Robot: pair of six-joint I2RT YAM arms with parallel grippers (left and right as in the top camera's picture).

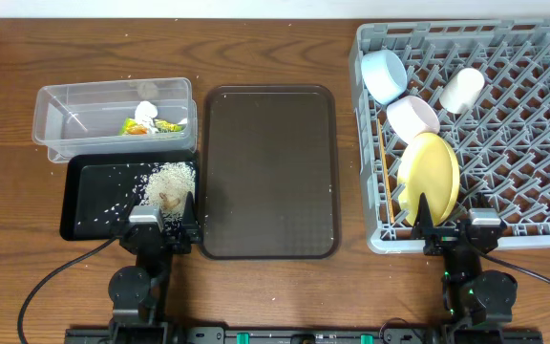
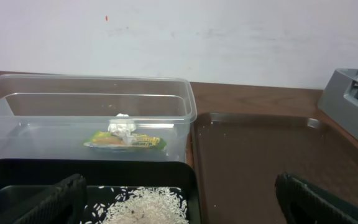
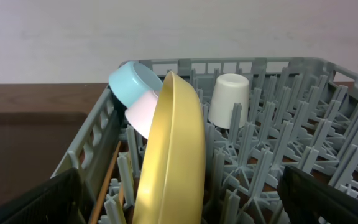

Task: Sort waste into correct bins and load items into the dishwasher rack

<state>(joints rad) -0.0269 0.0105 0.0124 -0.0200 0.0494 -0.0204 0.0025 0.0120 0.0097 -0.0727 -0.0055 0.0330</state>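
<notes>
Inside grey rack point(image 1: 533, 115), upright yellow plate point(image 1: 430, 172).

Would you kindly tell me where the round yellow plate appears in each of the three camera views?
Overhead: the round yellow plate stands on edge in the near-left part of the grey plastic dishwasher rack.
Left wrist: not in view.
Right wrist: the plate fills the centre-left foreground, on edge.
Shared landmark: the rack, whose corner shows at the left wrist view's right edge.

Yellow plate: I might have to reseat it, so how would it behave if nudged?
The yellow plate stands on edge, leaning, in the rack, so a nudge would probably tip it over. It looks rigid and glossy, likely slippery at the rim.
</notes>
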